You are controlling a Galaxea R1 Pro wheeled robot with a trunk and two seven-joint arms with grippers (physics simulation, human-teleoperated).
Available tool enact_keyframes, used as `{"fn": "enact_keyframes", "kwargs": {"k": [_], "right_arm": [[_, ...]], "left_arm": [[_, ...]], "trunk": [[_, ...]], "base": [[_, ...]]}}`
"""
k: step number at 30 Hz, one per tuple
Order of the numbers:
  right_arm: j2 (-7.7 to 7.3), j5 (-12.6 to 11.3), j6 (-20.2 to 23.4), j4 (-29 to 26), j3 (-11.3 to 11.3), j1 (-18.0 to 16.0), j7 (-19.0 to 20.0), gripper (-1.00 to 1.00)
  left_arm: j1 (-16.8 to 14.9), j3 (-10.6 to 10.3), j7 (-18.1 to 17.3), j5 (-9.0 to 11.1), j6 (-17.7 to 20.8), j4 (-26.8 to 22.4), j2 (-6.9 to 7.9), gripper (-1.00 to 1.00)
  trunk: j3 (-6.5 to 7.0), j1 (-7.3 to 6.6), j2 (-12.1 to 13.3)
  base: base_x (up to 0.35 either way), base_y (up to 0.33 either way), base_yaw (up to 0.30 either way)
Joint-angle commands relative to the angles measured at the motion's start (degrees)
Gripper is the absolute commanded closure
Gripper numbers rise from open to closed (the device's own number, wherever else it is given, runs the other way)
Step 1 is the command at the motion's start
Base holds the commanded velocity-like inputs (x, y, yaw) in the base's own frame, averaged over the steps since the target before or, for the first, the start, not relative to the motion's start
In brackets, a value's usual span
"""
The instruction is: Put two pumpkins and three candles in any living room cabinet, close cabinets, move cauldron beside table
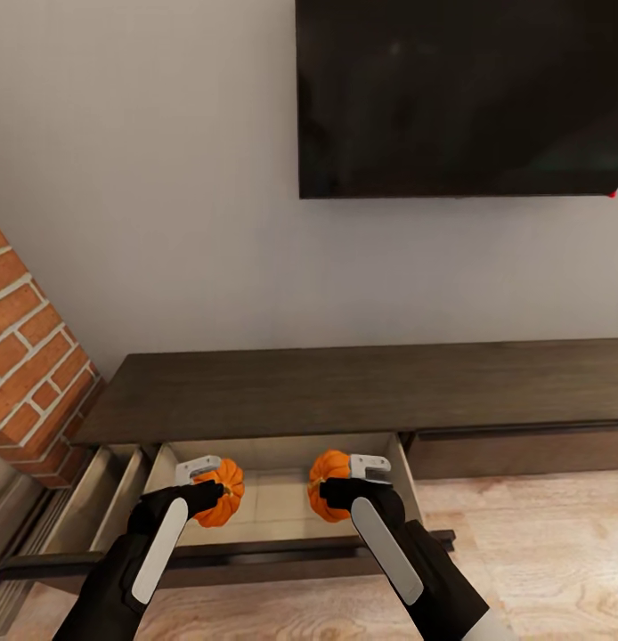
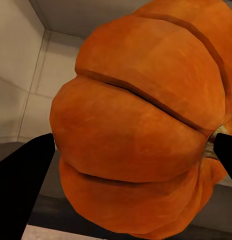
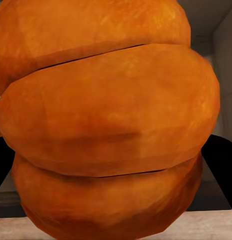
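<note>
Plainly, scene: I had both arms reaching over the open drawer (image 1: pixel 282 499) of the cabinet (image 1: pixel 362 387), under a dark wall screen (image 1: pixel 460 98).
Left pincer: the left pincer (image 1: pixel 211 488) was pinching the left pumpkin (image 1: pixel 222 492); in the left wrist view one black finger (image 2: pixel 23 192) sat against the rind on one side and the other finger's tip showed at the far flank.
Right pincer: the right pincer (image 1: pixel 336 490) was pinching the right pumpkin (image 1: pixel 329 485), its black fingers (image 3: pixel 221 167) hard against both flanks of the fruit.
Where the pumpkins were: each sat between its own pincer's fingers, above the pale drawer floor and inside the line of the drawer walls; I could not tell whether either touched the floor.
Beyond the pincers: the cabinet's flat top lay just past them, a second opened drawer (image 1: pixel 95 499) lay outboard of the left pincer, and a brick pillar (image 1: pixel 33 356) stood farther out that way.
Handling, my judgement: the pumpkins looked rigid, light and smooth-skinned, so likely to slip or roll on their round bellies.
Best hold, my judgement: across the widest ribs, fingers seated in the grooves, not by the stem.
Step in hand: lowering and letting go looked next; the drawers were not yet shut.
</note>
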Motion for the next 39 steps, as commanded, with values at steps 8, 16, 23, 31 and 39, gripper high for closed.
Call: {"fn": "enact_keyframes", "kwargs": {"k": [8, 16, 23, 31, 39], "right_arm": [[-0.01, -0.5, 0.0, -0.1, 0.1, -0.1, -0.5, 1.00], [-0.01, -0.5, 0.0, -0.1, 0.1, -0.1, -0.5, 1.00], [-0.01, -0.5, -0.1, -0.1, 0.1, -0.1, -0.5, 1.00], [-0.09, 0.5, -5.7, 0.1, 1.7, -0.1, -0.6, 1.00], [-0.10, 2.7, -7.7, 0.2, 2.9, -0.1, -0.7, 1.00]], "left_arm": [[0.0, -0.1, 0.7, 0.5, -1.7, -0.1, 0.01, 1.00], [0.0, -0.1, 1.1, 0.6, -3.0, 0.0, 0.05, 1.00], [0.0, -0.1, 1.1, 0.5, -3.0, 0.0, 0.01, 1.00], [0.0, -0.1, 1.2, 0.5, -3.0, 0.0, 0.01, 1.00], [0.0, -0.1, 1.2, 0.5, -3.0, -0.1, 0.13, 1.00]], "trunk": [[-1.49, 1.75, -3.2], [-2.92, 3.51, -6.5], [-4.18, 5.05, -9.3], [-4.18, 5.05, -9.3], [-4.18, 5.05, -9.3]], "base": [[0.000, 0.000, 0.000], [0.000, 0.000, 0.000], [0.000, 0.000, 0.000], [0.000, 0.000, 0.000], [0.011, 0.000, 0.000]]}}
